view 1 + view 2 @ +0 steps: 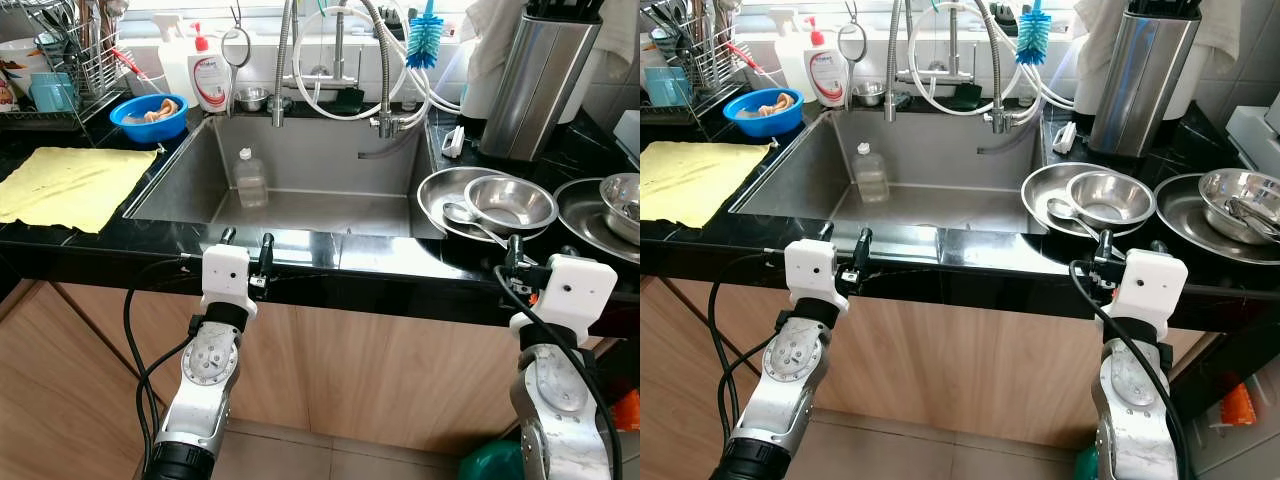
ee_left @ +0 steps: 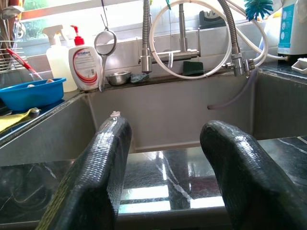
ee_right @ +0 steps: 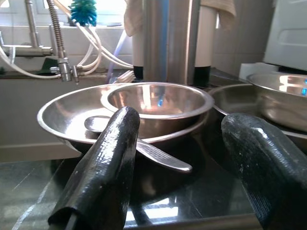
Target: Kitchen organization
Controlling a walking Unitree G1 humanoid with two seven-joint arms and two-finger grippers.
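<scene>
Plastic bottle [image 1: 250,178] stands in sink [image 1: 180,175]; spoon [image 1: 470,220] in steel bowl [image 1: 440,190]

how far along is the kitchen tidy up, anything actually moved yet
Nothing looks done yet. Both end effectors sit open and empty at the black counter edge: the left end effector before the steel sink, the right end effector facing the small steel bowl nested in the wide steel plate, with a metal spoon. Left: those dishes, the clear plastic bottle in the sink, the yellow cloth.

Silver arms, white wrist blocks, black cables, black-fingered end effectors
</scene>
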